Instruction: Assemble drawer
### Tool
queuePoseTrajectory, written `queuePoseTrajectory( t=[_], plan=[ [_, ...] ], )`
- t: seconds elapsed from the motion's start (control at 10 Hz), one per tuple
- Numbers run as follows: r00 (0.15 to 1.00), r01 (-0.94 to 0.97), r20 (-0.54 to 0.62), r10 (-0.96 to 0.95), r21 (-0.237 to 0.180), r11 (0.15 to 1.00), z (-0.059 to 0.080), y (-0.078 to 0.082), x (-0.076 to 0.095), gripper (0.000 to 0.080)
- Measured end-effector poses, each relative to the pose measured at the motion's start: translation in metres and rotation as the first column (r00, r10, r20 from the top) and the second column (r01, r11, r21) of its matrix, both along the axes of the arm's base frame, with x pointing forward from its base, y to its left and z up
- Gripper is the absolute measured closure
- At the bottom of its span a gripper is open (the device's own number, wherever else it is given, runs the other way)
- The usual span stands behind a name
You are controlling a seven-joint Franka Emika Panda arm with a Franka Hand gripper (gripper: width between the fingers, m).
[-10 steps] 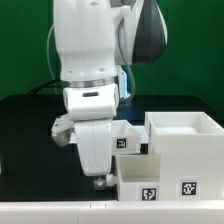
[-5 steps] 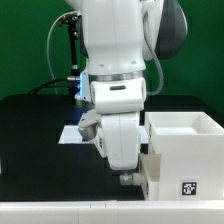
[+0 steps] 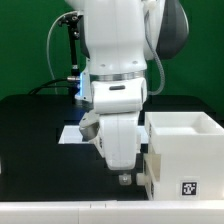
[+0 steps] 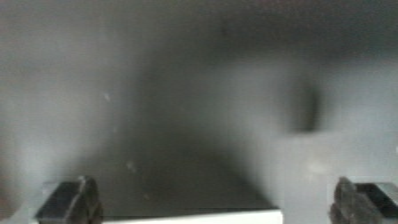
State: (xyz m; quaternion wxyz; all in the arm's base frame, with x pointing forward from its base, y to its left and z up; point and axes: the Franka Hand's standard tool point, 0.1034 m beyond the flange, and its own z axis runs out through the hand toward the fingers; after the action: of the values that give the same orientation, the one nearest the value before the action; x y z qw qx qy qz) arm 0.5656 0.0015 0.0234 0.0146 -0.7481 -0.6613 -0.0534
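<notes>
The white drawer casing (image 3: 188,150) stands at the exterior view's right, with a black-and-white tag (image 3: 187,186) on its front. My gripper (image 3: 125,179) hangs low, just left of the casing's left front corner, and hides what lies there. A white part with dark marks (image 3: 148,176) shows just beside the fingers; I cannot tell if it is a tray. In the wrist view the gripper (image 4: 221,205) is open, its dark fingertips (image 4: 71,202) far apart over a blurred white-grey surface (image 4: 196,100). Nothing is held.
The marker board (image 3: 71,133) lies on the black table (image 3: 35,150) behind the arm, partly hidden by it. A black post with cables (image 3: 70,50) stands at the back. The table's pale front edge (image 3: 60,211) runs along the bottom.
The arm moved toward the exterior view's right one second ago and now covers the small back tray and its tag. It has barely moved in the last half second.
</notes>
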Motion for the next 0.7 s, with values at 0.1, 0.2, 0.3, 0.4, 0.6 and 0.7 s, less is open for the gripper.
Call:
queuePoseTrajectory(
  t=[0.1, 0.2, 0.3, 0.4, 0.6, 0.7],
  plan=[
    [1.000, 0.005, 0.005, -0.005, -0.003, 1.000, 0.003, -0.010, 0.001, 0.0150],
    [1.000, 0.020, 0.010, -0.020, -0.006, 1.000, 0.007, -0.020, 0.001, 0.0150],
    [0.999, 0.047, 0.017, -0.047, -0.010, 0.999, 0.014, -0.028, 0.000, 0.0150],
    [0.999, 0.045, 0.028, -0.045, -0.018, 0.999, 0.021, -0.034, 0.000, 0.0150],
    [0.998, 0.051, 0.031, -0.051, -0.018, 0.999, 0.021, -0.039, 0.000, 0.0150],
    [0.998, 0.051, 0.028, -0.050, -0.018, 0.999, 0.019, -0.038, -0.001, 0.0150]
  ],
)
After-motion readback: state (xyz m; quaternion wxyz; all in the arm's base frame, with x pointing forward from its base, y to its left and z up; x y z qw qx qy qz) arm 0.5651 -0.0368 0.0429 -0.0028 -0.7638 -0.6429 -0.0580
